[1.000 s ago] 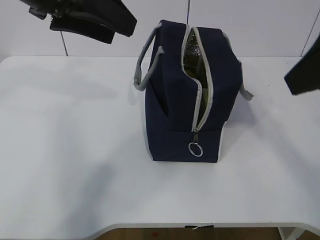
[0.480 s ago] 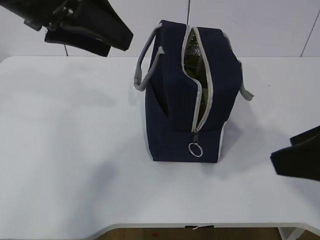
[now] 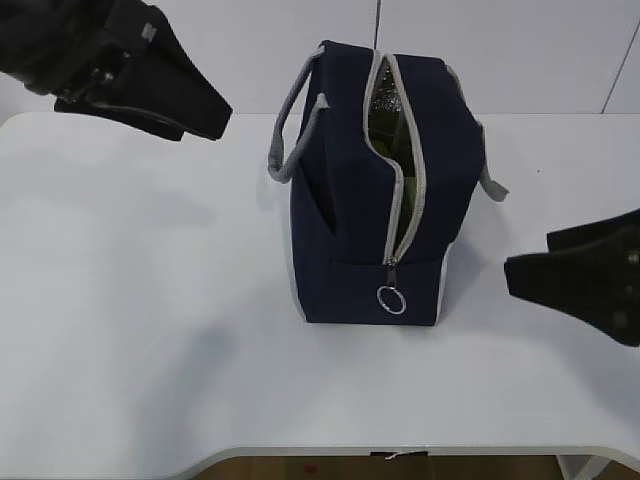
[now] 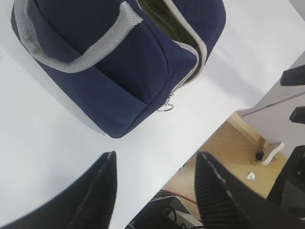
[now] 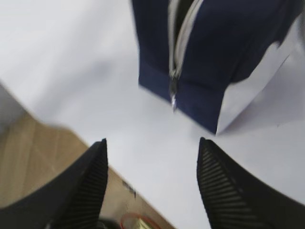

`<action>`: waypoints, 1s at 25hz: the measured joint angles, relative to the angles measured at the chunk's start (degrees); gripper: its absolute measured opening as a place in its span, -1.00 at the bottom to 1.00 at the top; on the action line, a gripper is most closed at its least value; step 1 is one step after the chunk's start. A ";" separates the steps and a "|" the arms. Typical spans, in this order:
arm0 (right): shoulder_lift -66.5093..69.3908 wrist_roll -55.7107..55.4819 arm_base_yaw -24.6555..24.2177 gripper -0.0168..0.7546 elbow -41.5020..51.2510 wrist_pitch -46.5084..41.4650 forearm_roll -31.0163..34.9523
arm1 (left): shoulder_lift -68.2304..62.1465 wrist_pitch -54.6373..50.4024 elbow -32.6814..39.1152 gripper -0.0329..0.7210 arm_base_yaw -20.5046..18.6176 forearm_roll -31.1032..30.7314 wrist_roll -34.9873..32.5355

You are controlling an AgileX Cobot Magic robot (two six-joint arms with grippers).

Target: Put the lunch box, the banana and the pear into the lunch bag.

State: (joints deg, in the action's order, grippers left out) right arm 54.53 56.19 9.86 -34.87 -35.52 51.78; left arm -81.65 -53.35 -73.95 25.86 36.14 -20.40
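Both arms had shifted in the last second: on the exterior view the left gripper had swung lower and further left, away from the lunch bag, while the right gripper, high at the frame edge a moment back, had dropped lower, still well above the table, just off the bag's right side. That read as the left arm backing off and the right reaching in, and neither carried anything. The bag stood upright mid-table, zipper still run open along the top, ring pull hanging at the near end, silver lining and something greenish showing in the slot; whether that was the lunch box lid, I couldn't say. No banana, no pear on the table, so my guess was that all three were already inside. Over to the left wrist view: the left gripper hung with fingers spread wide and empty, the bag up ahead, well apart, grey handle draped across its side, floor visible past the table edge. Right wrist view, blurred with motion: fingers again parted with nothing between them, the bag's zipper end and white side panel just ahead. Nothing stood in the way; only the handles loitered near the opening.
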 joint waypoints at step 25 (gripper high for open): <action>29.13 69.64 0.00 0.23 7.88 -1.21 51.25 | 0.12 6.41 0.00 0.13 0.00 -1.69 -0.58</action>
State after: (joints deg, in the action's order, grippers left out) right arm 83.66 125.82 9.86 -26.99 -36.72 103.03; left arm -81.53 -46.94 -73.95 25.86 34.45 -20.98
